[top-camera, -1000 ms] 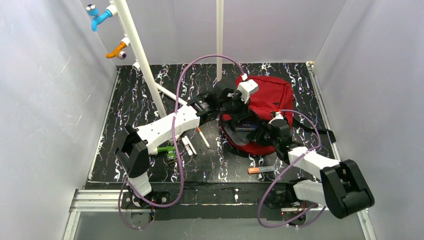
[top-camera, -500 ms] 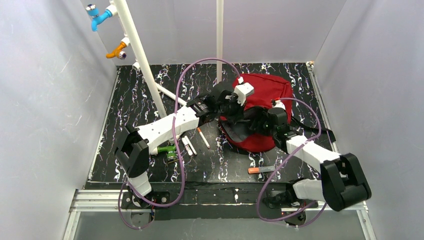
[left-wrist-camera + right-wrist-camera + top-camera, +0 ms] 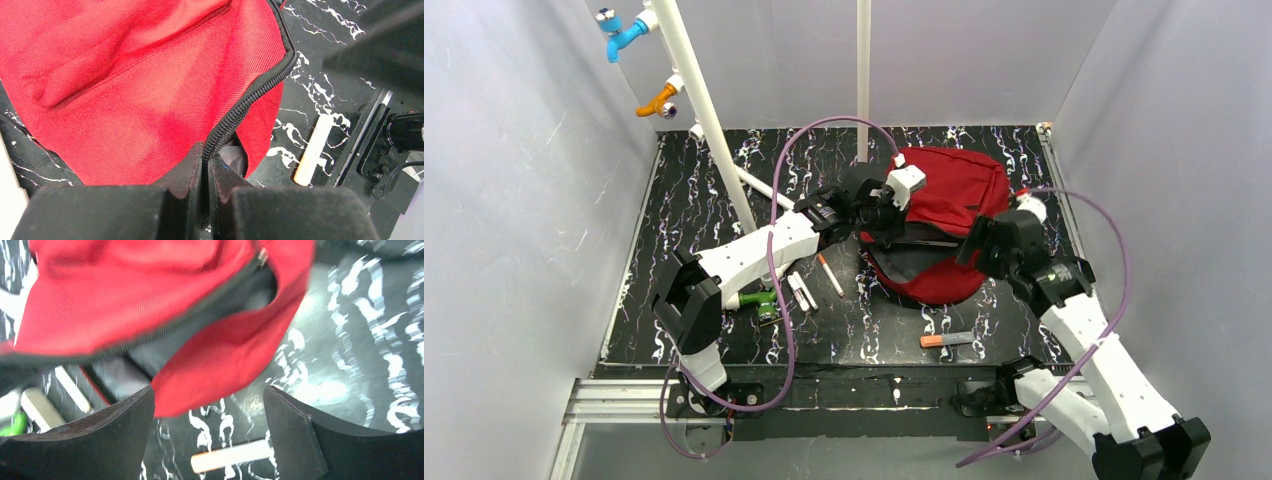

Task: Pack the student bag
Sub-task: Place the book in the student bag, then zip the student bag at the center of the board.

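Right arm is swinging out to the right since a second ago; right gripper (image 3: pixel 209 394) is now backing off the opening of the student bag (image 3: pixel 949 205), over the bag's right edge. Its jaws are standing wide apart, gripping nothing, with a red flap and the marbled table (image 3: pixel 714 200) showing between them. Left gripper (image 3: pixel 205 150) is staying pinched together on the bag's black zip edge, holding that rim up.

Bag is lying at the far right-centre of the table, opening facing the arms.

Left wrist view is showing the zip teeth running straight into the closed fingers, which the top view is hiding behind the wrist. Top view is giving the whole layout: orange-tipped marker (image 3: pixel 946 340) lying on the table near the bag's front, loose pens (image 3: pixel 830 275) to the bag's left.

Right wrist view is motion-blurred, so the items at its left edge are hard to make out. Bag interior is reading only as dark lining; contents cannot be made out.
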### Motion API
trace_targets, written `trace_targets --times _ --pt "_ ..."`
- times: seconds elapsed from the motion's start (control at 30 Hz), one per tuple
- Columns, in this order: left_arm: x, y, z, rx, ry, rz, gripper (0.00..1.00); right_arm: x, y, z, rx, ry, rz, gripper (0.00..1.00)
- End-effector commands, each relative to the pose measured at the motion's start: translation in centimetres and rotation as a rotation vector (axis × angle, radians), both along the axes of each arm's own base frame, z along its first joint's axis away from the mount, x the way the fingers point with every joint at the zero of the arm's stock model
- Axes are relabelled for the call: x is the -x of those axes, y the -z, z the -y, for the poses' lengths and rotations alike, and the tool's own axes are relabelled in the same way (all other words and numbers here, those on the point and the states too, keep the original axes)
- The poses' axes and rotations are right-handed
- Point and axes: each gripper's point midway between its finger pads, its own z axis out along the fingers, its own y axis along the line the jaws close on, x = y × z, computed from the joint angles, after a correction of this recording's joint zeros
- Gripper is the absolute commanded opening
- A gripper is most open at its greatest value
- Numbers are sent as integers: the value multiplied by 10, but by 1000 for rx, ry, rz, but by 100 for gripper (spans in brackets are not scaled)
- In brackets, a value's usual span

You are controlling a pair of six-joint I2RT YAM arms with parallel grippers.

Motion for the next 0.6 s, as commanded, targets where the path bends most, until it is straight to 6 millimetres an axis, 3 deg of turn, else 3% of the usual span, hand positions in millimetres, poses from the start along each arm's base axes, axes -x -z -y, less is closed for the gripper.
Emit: trace_targets --times 0.0,0.13,0.2,0.37,0.57 --pt "0 -30 -8 43 -15 31 0 -29 -50 59 264 186 59 86" --pt "4 -28 -8 47 -8 8 0 -62 -62 81 220 193 51 82" --pt "6 -24 -9 40 -9 -12 0 -80 -67 82 147 143 82 83" --pt "14 -9 -8 27 -3 -78 0 -110 -42 56 43 14 10 75" --pt "25 -5 -2 39 35 -143 0 -130 -12 55 67 -18 -40 60"
